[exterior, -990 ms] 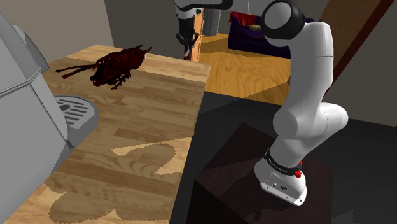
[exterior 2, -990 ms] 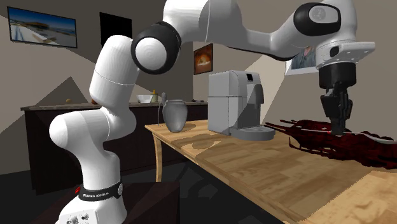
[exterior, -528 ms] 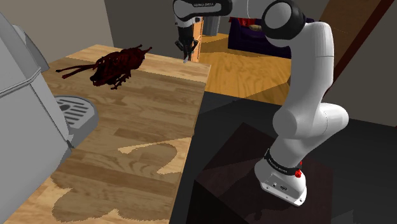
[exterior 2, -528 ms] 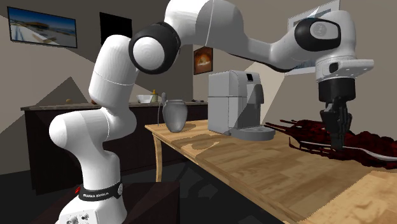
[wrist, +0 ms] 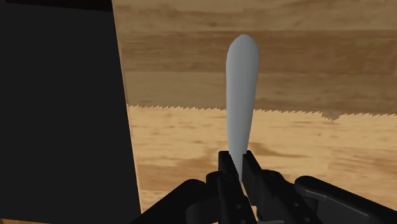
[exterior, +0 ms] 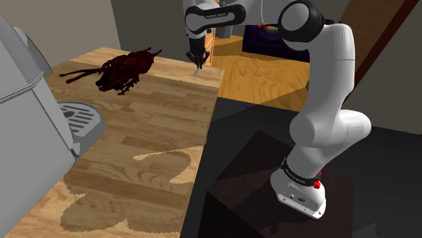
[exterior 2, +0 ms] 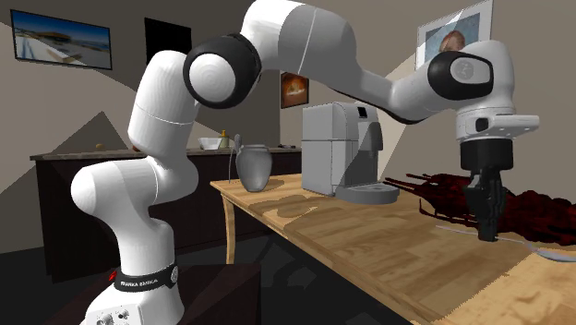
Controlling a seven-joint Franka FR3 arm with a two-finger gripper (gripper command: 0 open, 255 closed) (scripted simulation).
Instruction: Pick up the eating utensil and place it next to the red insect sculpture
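The eating utensil [wrist: 240, 95], a pale grey, smooth piece that tapers to a rounded tip, is clenched at its narrow middle in the all-black two-finger pincer [wrist: 238, 179] and runs out from the fingertips over the light wooden tabletop [exterior: 162, 115].

In the shoulder view the pincer [exterior: 197, 65] hangs low at the tabletop's far corner, close to the edge. The dark red, spindly-legged insect sculpture [exterior: 125, 69] lies at about nine o'clock from it, near but apart.

This looks like the placing step. The next move calls for a short shift toward nine o'clock, away from the edge, then setting the utensil flat and releasing it.

The wrist view makes the grasp plain, and the dark drop past the tabletop's edge just beside the utensil. The second exterior view tells height: the pincer [exterior 2: 486, 226] points straight down, its tips close above the wood, with the sculpture [exterior 2: 540, 208] behind it.
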